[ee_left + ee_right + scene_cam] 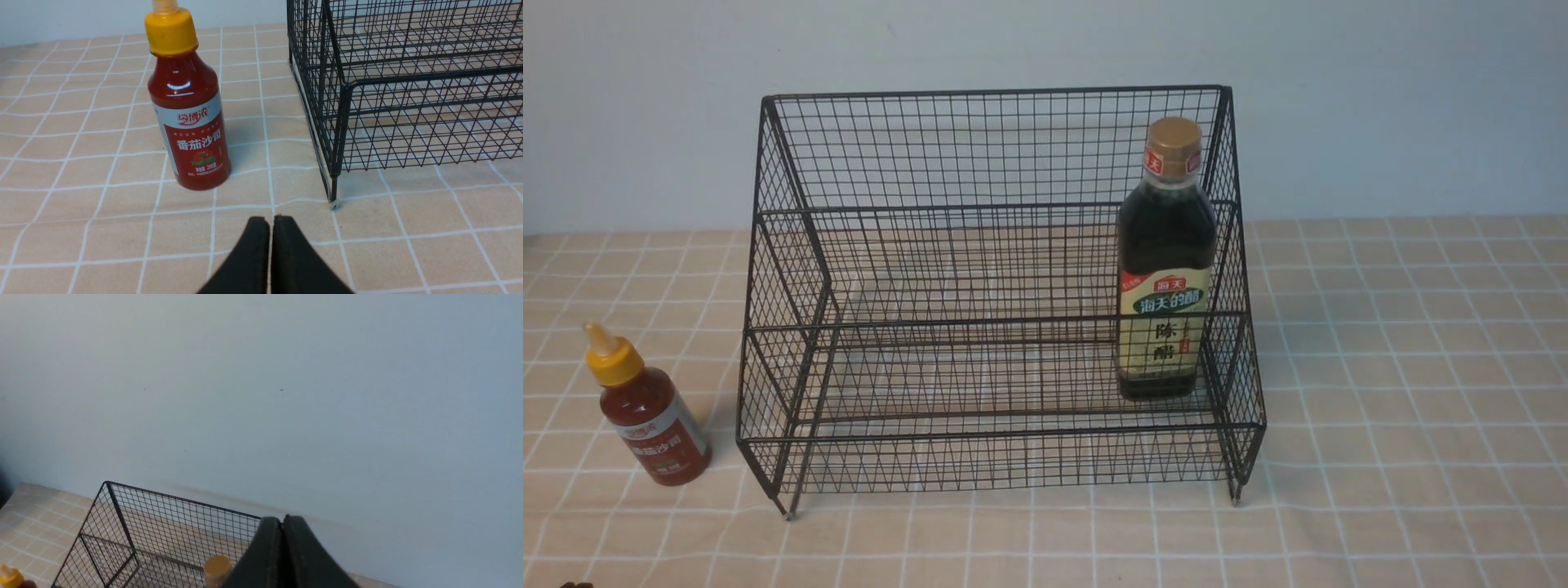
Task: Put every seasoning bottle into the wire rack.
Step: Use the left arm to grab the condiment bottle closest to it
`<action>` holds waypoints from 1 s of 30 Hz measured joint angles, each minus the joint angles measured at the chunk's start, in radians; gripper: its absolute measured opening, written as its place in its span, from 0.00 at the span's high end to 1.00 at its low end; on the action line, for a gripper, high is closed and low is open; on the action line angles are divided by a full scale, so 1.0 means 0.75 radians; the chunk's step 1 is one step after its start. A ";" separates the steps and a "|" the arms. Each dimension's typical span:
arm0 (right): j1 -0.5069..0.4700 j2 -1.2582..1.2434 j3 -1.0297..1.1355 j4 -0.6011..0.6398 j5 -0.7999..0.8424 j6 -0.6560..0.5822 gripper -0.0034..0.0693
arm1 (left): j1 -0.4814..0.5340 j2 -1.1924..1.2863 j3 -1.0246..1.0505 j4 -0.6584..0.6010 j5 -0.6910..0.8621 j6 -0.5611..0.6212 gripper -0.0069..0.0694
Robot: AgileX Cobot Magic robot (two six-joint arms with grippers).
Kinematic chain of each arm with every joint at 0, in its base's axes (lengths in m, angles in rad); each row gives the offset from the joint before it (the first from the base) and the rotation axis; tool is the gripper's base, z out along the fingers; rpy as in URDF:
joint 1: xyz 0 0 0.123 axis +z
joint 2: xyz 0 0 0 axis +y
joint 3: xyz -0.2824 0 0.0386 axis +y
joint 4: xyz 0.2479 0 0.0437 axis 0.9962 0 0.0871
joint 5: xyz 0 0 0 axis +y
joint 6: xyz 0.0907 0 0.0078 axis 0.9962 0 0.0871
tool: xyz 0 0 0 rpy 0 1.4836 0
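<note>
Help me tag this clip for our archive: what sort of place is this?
Probably a tabletop staged like a kitchen counter, not a real kitchen: a checked tablecloth, a wire rack holding a vinegar bottle, a red sauce bottle beside it, and only a bare wall behind.

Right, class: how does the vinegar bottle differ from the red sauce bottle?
The vinegar bottle is tall and dark, the sauce bottle short and red. The vinegar bottle's cap is gold, the sauce bottle's yellow. The vinegar bottle stands in the wire rack, the sauce bottle outside on the tablecloth. Both are upright.
</note>
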 joint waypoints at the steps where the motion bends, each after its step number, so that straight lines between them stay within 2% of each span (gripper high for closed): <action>1: 0.000 -0.094 0.105 -0.008 -0.041 0.000 0.97 | 0.000 0.000 0.000 0.000 0.000 0.000 0.92; 4: 0.000 -0.355 0.442 -0.016 -0.242 0.011 0.97 | 0.000 0.000 0.000 0.000 0.000 0.000 0.92; 8: 0.000 -0.757 0.974 -0.017 -0.648 0.041 0.97 | 0.000 0.000 0.000 0.000 0.000 0.000 0.92; 12: 0.000 -0.965 1.289 -0.014 -0.841 0.114 0.97 | 0.000 0.000 0.000 0.000 0.000 0.000 0.92; 19: 0.000 -1.108 1.566 0.038 -0.886 0.171 0.97 | 0.000 0.000 0.000 0.000 0.000 0.000 0.92; 24: 0.000 -1.119 1.664 0.059 -0.899 0.173 0.97 | 0.000 0.000 0.000 0.000 0.000 0.000 0.92; 30: 0.000 -1.119 1.816 0.059 -0.919 0.100 0.97 | 0.000 0.000 0.000 0.000 0.000 0.000 0.92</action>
